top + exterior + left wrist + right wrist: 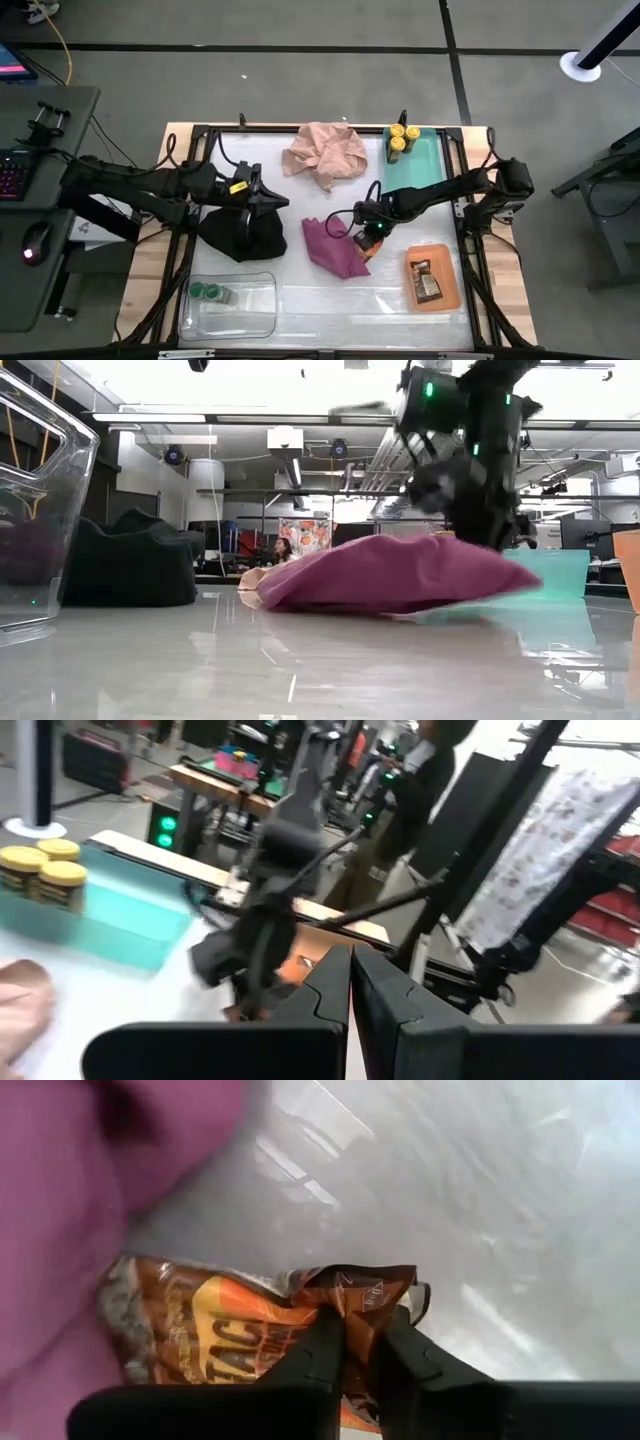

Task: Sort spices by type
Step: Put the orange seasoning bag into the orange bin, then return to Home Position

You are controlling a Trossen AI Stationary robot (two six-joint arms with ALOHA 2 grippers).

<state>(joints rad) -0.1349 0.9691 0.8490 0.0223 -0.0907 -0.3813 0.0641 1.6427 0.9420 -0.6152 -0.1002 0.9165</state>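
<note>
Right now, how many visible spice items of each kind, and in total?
small round jars with yellow lids: 3
small round jars with green lids: 2
flat orange-brown foil packets: 2, one pinched by the right gripper
Total: 7

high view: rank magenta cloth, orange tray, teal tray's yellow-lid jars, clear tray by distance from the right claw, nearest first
From the right claw, shut on a foil packet:
1. Magenta cloth, right beside it, toward the left arm.
2. Orange tray, near table edge, on the right.
3. Yellow-lid jars, in the teal tray at the far edge.
4. Clear tray, near-left corner.
</note>
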